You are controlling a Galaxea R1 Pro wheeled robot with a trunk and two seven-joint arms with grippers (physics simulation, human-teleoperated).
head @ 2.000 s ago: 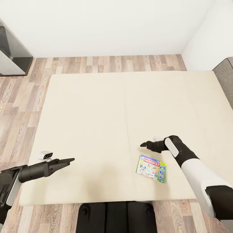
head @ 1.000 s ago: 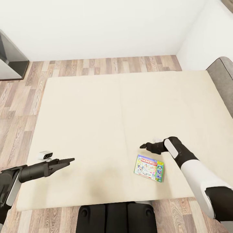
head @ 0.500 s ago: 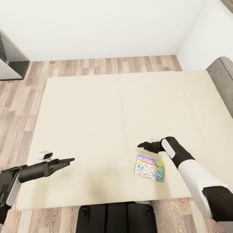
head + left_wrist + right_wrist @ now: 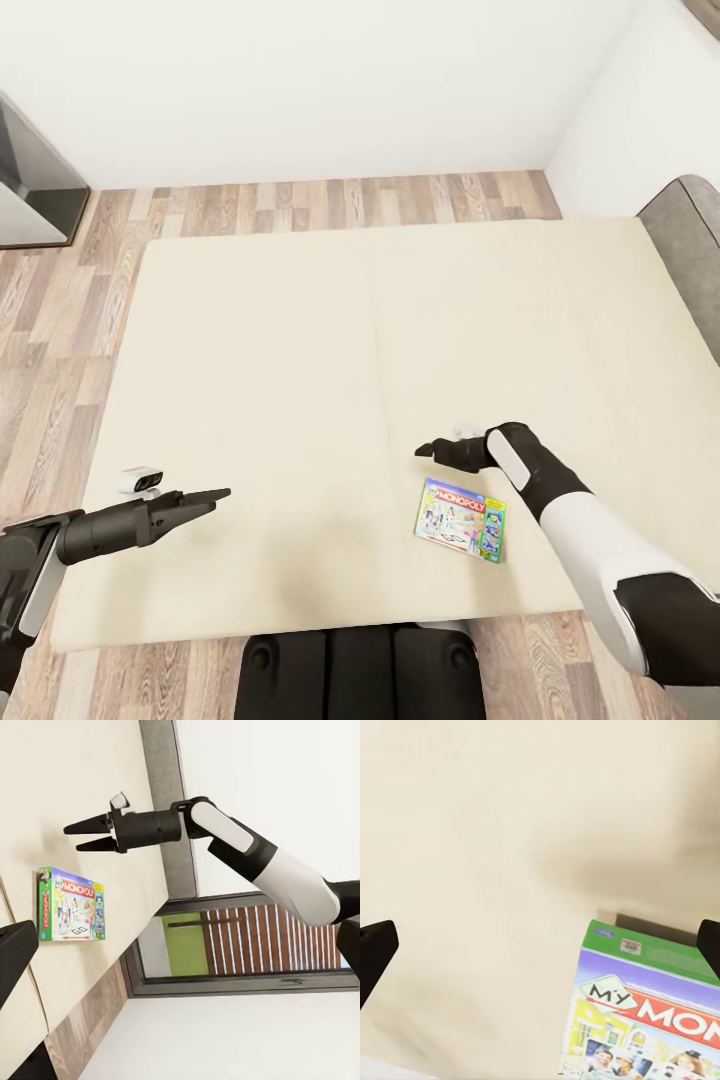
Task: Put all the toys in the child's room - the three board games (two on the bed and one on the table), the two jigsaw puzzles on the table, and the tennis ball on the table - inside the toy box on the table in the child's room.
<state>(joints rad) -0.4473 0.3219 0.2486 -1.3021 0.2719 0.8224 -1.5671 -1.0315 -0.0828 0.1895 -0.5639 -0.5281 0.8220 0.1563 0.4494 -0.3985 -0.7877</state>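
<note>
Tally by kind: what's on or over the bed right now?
Board game: 1
Grippers, left and right, both empty with jaws parted: 2
Mattress pads: 2
Total: 5

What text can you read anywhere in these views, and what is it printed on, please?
"MONOPOLY" with a small "MY" before it: on the lid of the board game box lying flat on the bed.
"MY MON": the same title, cut off at the right wrist view's edge.
The box's smaller print is too blurred to read, but its side label reads "MONOPOLY".
</note>
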